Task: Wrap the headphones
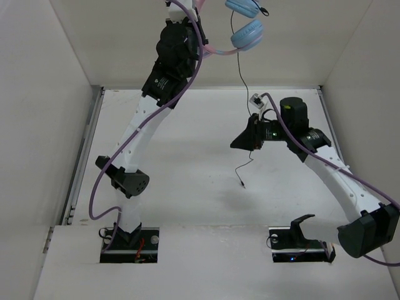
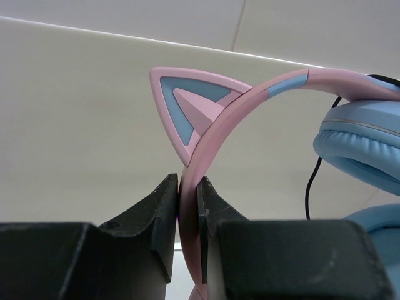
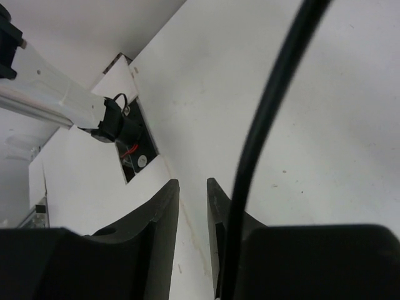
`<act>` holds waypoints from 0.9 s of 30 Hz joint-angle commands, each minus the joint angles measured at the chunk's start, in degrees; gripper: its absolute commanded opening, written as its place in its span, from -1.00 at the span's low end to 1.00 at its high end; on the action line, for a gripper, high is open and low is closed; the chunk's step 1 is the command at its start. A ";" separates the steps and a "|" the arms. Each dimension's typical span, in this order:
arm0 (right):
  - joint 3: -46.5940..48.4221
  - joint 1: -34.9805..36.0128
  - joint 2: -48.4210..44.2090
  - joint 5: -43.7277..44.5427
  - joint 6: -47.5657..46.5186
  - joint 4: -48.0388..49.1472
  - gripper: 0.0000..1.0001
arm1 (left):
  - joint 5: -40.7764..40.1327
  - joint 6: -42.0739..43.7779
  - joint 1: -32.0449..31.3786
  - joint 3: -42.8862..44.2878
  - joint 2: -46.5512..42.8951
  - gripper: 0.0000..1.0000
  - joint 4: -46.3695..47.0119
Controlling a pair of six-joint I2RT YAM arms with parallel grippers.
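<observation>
Black cable (image 3: 269, 119) hangs outside the narrow, empty jaws of your right gripper (image 3: 192, 206); closing there would likely miss. Left gripper (image 2: 187, 212) pinches the pink headband (image 2: 250, 106).

Top cam: high, behind arm bases (image 1: 128, 239), looks down on table (image 1: 187, 206); headphones (image 1: 245, 28) far off, at view's upper edge. L wrist cam: v. close under headphones' band, facing wall (image 2: 94, 112). R wrist cam: down headphones' cable (image 3: 269, 112), close, facing table. Top + L share headphones; top + R share cable.
</observation>
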 commanded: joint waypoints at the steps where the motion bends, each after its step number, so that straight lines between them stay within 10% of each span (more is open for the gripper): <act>1: 1.05 1.06 -0.70 1.43 -3.07 -1.78 -0.34 | -1.08 -0.33 1.00 1.41 -1.67 -0.98 9.56; 27: 3.77 8.01 0.80 10.13 -17.91 -11.71 -0.20 | -3.45 0.64 6.89 2.12 0.97 -0.97 10.00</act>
